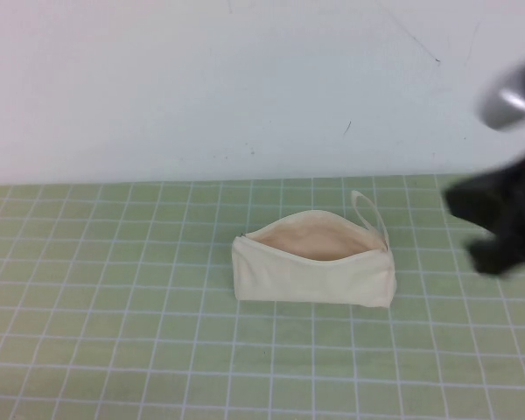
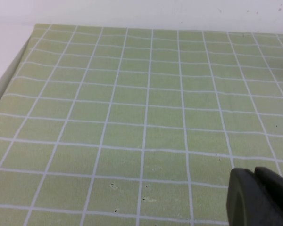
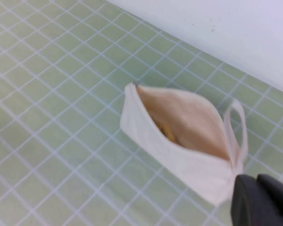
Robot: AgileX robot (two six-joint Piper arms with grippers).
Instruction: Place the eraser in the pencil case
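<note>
The pencil case (image 1: 313, 267) lies on the gridded mat (image 1: 114, 332), near its middle, mouth open upward; its loop strap (image 1: 365, 210) sits at its right end, toward the wall (image 1: 201, 79); the eraser (image 3: 166, 131) lies inside it; the right gripper (image 1: 499, 227) hangs to its right, above the mat; the left gripper (image 2: 259, 197) is over bare mat.

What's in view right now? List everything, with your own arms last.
pencil case: one, cream fabric, pale beige lining, lying open in the middle of the mat
loop strap: one, cream, at the case's right end
eraser: one, small yellowish shape down inside the open case, seen only in the right wrist view; blurred
mat: one, green with white grid lines, covering the table
wall: one, white, behind the mat
left gripper: one, black, over bare mat, not seen in the high view
right gripper: one, black, blurred, raised right of the case
</note>
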